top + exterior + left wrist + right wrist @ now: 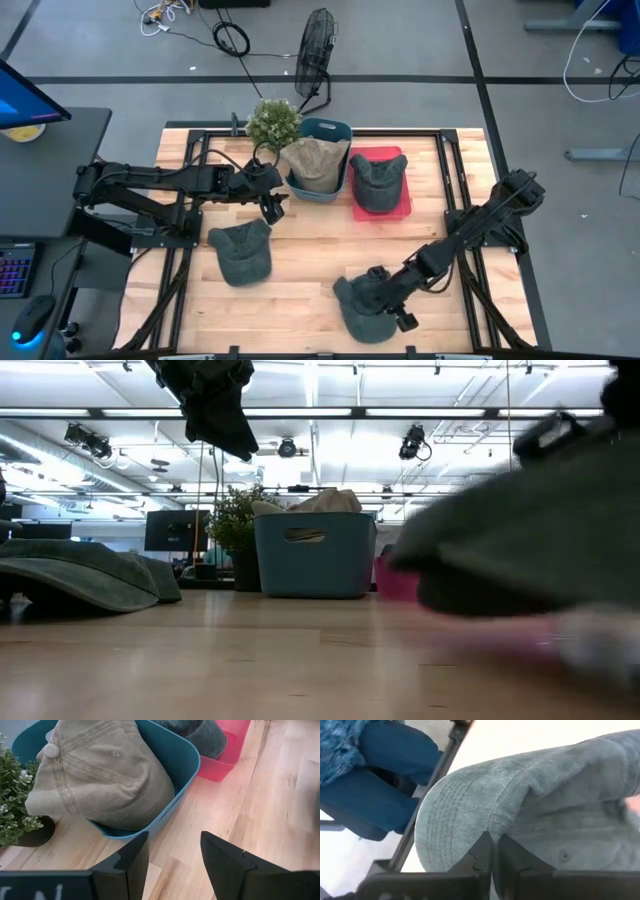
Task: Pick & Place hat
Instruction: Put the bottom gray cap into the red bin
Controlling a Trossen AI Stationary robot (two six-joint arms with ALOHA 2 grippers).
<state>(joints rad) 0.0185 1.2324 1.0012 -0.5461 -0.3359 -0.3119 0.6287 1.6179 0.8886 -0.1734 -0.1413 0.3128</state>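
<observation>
A grey corduroy hat point(362, 308) sits near the table's near edge, and my right gripper point(388, 290) is shut on it; it fills the right wrist view point(545, 795) and shows blurred in the low view point(520, 550). A second grey hat point(242, 252) lies flat on the table's left half point(80, 575). My left gripper point(272, 206) hovers open above the table beside the blue basket point(322, 160), touching nothing point(172, 865). A tan hat point(105, 775) lies in that basket, and a third grey hat point(380, 182) lies on the red tray point(396, 210). My right gripper pinches a raised fold of the grey hat where the brim meets the crown point(492, 832) between its two fingers point(481, 854). It comes slanting down from the table's right side. Whether the hat is clear of the table I cannot tell.
A potted plant point(273, 122) stands at the far edge, left of the blue basket. Black frame rails point(190, 180) run along the table's sides. Bare wood point(310, 250) lies between the two grey hats. A monitor and keyboard stand beyond the left edge.
</observation>
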